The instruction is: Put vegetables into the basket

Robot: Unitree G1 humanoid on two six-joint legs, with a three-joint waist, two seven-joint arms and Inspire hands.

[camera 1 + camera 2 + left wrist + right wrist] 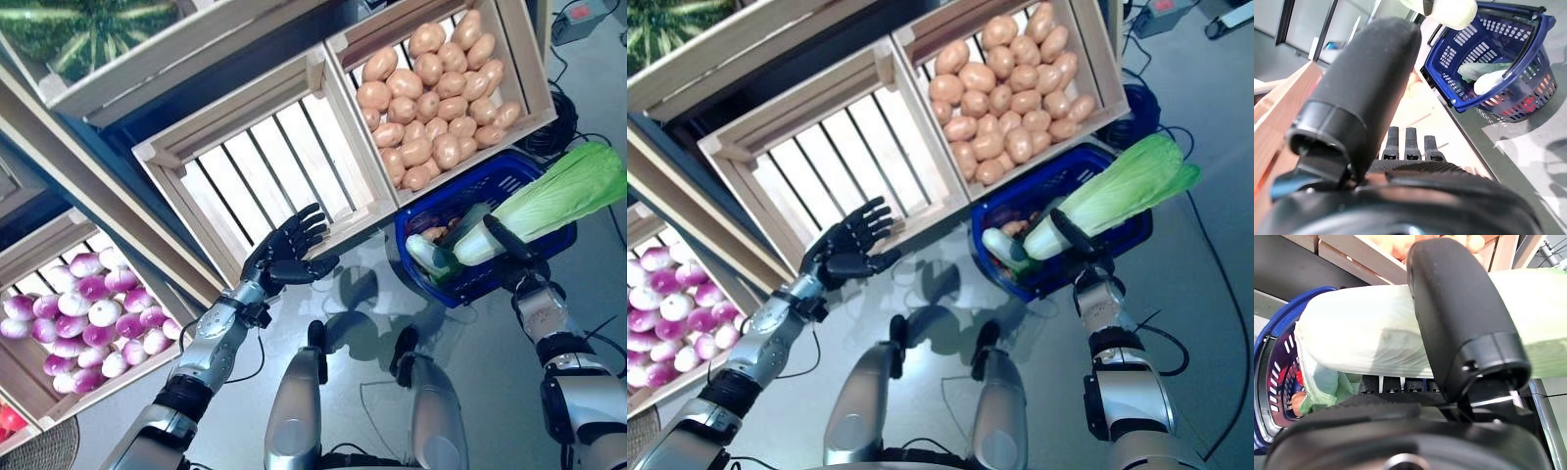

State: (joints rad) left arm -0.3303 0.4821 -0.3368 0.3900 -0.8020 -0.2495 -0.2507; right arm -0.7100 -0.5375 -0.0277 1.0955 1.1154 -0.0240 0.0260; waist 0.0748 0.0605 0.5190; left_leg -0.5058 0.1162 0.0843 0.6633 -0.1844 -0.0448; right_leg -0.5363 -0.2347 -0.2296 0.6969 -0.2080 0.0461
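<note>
The blue plastic basket (pixel 509 181) stands on the floor below the stand's right crate. My right hand (pixel 507 250) is shut on a long pale green cabbage (pixel 549 201) and holds it across the basket's right rim. In the right wrist view my thumb (pixel 1459 318) lies over the cabbage (pixel 1366 340). Another pale green cabbage (pixel 431 257) and some smaller vegetables lie in the basket (pixel 1498 68). My left hand (pixel 286 250) is open and empty in front of the empty middle crate (pixel 265 166).
A wooden stand holds tilted crates: a right one (pixel 441 88) full of round tan vegetables just behind the basket, and a lower left one (pixel 69 304) with purple and white round vegetables. Grey floor lies in front.
</note>
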